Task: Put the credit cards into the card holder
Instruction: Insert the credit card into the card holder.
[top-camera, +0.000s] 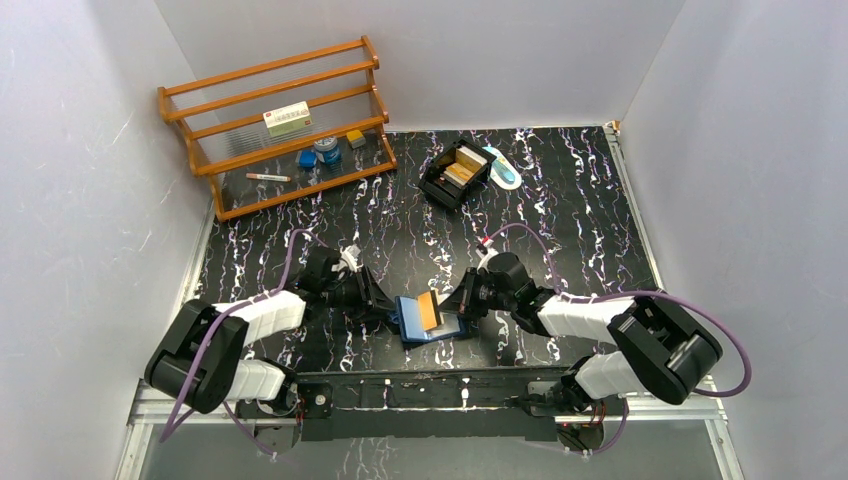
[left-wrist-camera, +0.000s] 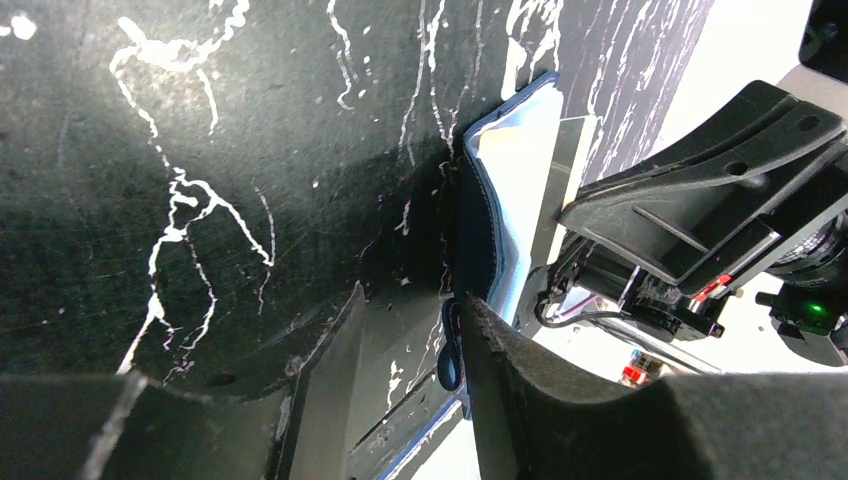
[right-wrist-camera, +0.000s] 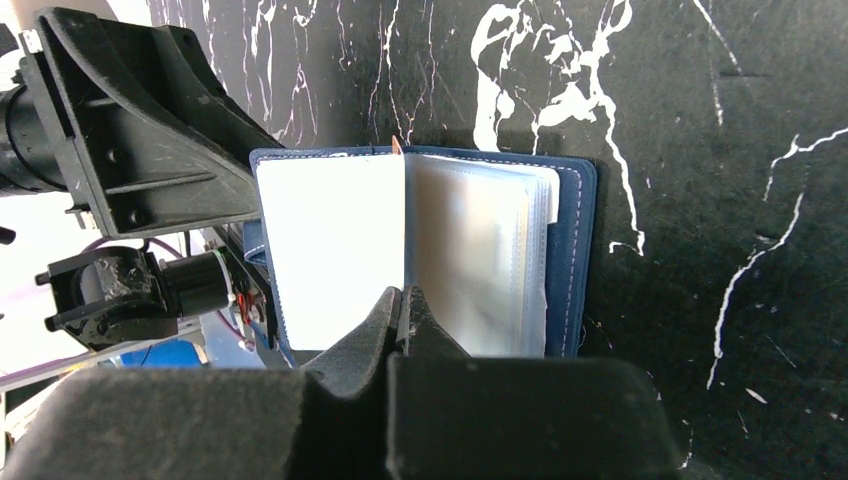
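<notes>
The navy card holder (top-camera: 425, 330) lies open near the table's front edge, its clear pockets fanned (right-wrist-camera: 490, 260). My right gripper (right-wrist-camera: 404, 296) is shut on a gold credit card (top-camera: 430, 310), which stands on edge in the holder's fold and shows as a thin line (right-wrist-camera: 402, 220). My left gripper (left-wrist-camera: 408, 308) is open at the holder's left edge (left-wrist-camera: 478, 225). Its right finger (left-wrist-camera: 500, 350) rests against the cover beside the snap tab (left-wrist-camera: 450, 362). More gold cards (top-camera: 460, 168) sit in the black tray (top-camera: 437, 190) farther back.
A wooden rack (top-camera: 275, 125) with a white-and-red box and small items stands at the back left. A white and blue object (top-camera: 504, 168) lies right of the tray. Both arms meet over the holder.
</notes>
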